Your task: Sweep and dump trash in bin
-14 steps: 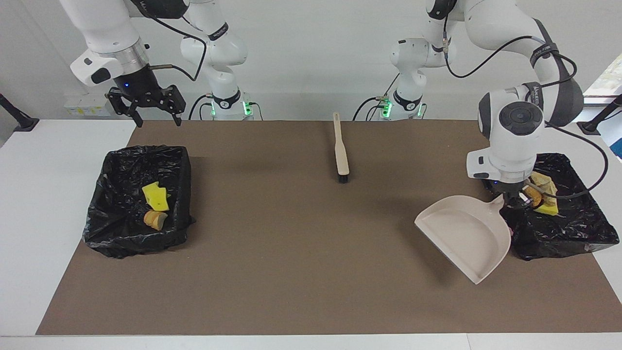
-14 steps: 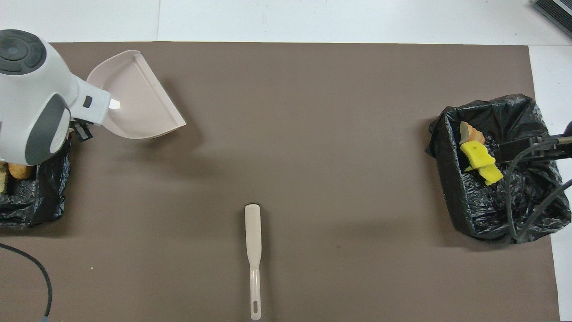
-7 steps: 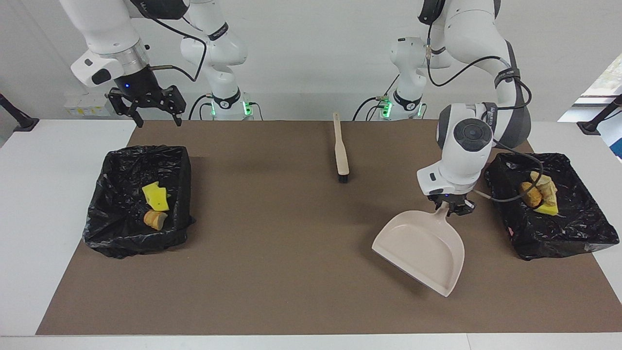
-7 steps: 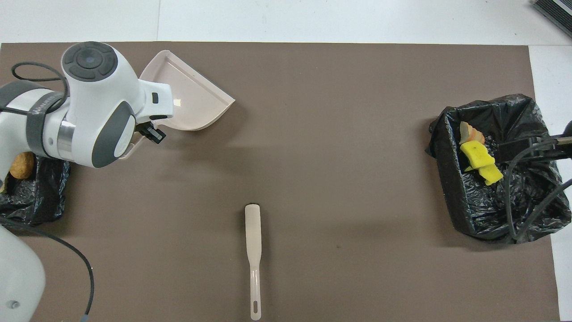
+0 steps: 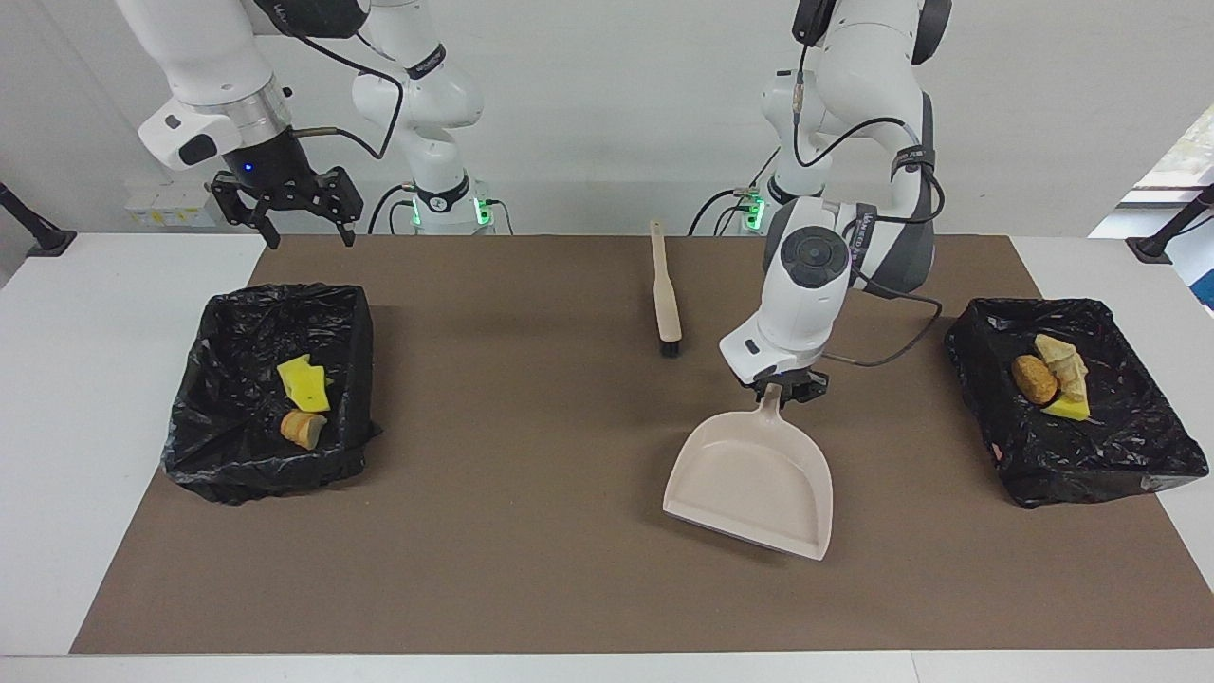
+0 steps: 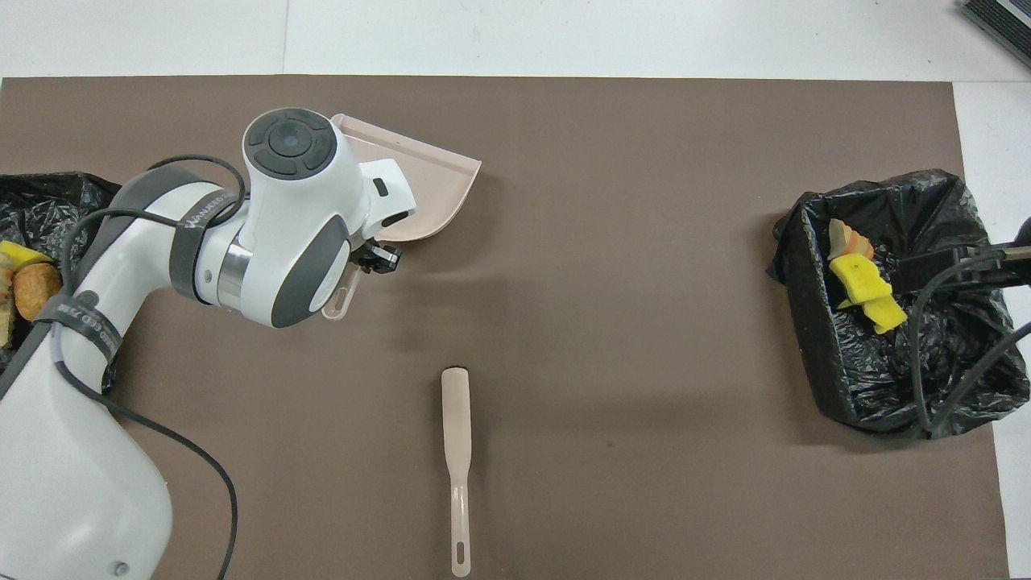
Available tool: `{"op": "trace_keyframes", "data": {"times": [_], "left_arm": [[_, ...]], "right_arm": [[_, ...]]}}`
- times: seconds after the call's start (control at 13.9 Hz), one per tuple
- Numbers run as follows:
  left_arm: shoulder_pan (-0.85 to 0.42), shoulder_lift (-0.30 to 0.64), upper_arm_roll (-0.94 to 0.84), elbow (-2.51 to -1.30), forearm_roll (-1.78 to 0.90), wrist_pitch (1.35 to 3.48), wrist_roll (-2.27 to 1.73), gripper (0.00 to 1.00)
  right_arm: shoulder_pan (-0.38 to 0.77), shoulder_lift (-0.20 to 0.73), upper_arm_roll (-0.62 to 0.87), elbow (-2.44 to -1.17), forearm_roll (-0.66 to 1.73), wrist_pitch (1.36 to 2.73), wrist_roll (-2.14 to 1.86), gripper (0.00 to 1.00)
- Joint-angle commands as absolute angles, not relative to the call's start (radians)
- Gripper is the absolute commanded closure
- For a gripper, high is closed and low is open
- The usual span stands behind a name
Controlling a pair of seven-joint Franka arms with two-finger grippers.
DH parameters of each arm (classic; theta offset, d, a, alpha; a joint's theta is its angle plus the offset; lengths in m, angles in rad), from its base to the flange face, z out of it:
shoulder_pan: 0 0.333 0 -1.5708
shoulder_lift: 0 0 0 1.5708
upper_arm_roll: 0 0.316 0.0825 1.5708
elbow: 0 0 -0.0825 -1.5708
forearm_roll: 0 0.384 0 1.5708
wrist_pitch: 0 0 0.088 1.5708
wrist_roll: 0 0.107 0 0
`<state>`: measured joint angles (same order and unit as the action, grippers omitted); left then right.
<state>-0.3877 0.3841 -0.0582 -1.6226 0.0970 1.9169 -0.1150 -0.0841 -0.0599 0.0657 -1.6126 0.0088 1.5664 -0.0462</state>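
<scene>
The left pincer [image 5: 785,390] grips the dustpan [image 5: 754,479] by its handle, long axis running away from the robots, mouth outward; the brush [image 5: 666,300] lies nearer them; the right pincer [image 5: 286,204] waits, spread open and empty, above the bin [image 5: 270,394].

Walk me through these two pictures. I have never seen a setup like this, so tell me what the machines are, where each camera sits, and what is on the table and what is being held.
These are two white robot arms at a table covered by a brown mat. One picture faces the robots from across the table; the other looks down from above their own end. The left end effector is shut on the handle of a beige dustpan, carrying it over the middle of the mat. The right end effector waits, open, raised above the black-lined bin at its end. A brush lies on the mat, nearer to the robots than the dustpan. Yellow and brown trash pieces lie in that bin, more in the other bin.
</scene>
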Motion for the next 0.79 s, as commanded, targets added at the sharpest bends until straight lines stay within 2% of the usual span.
{"op": "trace_keyframes", "data": {"times": [0.0, 0.72], "left_arm": [[-0.451, 0.391, -0.032, -1.597, 0.081, 1.893, -0.215, 1.0], [-0.465, 0.379, -0.034, -1.623, 0.077, 1.904, -0.215, 1.0]], "right_arm": [[-0.089, -0.074, 0.069, -1.628, 0.023, 1.56, -0.031, 0.0], [-0.089, -0.074, 0.069, -1.628, 0.023, 1.56, -0.031, 0.0]]}}
